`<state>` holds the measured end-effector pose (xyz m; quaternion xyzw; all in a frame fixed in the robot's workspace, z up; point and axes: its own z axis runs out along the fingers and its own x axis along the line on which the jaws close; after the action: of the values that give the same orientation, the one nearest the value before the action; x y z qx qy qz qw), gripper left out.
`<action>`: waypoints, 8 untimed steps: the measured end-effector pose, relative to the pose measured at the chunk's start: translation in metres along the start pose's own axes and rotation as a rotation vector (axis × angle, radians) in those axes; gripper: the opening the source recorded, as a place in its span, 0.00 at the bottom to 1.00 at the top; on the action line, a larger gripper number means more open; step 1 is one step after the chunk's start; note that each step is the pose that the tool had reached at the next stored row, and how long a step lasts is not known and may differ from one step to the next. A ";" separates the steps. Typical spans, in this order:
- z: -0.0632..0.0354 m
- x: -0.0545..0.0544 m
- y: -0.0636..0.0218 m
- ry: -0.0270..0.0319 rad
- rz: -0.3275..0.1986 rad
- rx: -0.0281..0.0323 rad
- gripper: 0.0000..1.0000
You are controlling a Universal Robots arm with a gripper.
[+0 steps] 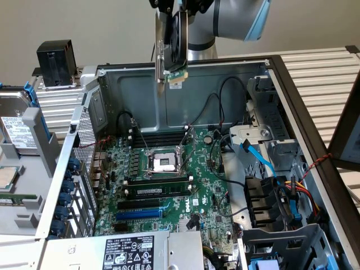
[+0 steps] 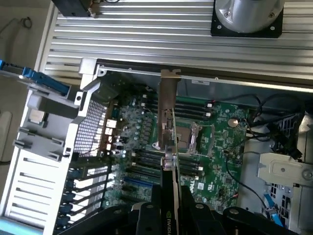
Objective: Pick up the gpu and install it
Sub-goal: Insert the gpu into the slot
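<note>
While clamped on the gpu (image 1: 180,39), end effector (image 1: 175,8) hangs high above the motherboard (image 1: 216,188); card upright, directly beneath it

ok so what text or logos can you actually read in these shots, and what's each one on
"NVIDIA", partly cut off at the picture's edge: on the black shroud of the gpu.
"DELL", white print: on the motherboard.
Power supply label: rows of small print and marks, too small to read.
Sticker on the metal unit at the exterior view's left: too blurred to read.
</note>
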<state>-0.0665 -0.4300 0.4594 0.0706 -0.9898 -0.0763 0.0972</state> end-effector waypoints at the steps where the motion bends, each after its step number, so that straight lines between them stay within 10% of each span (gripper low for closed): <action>1: 0.0002 0.000 0.0000 0.0029 -0.018 0.0032 0.27; 8: 0.0015 0.000 -0.0003 0.0239 -0.142 0.0264 0.27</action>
<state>-0.0665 -0.4301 0.4578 0.1427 -0.9820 -0.0691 0.1025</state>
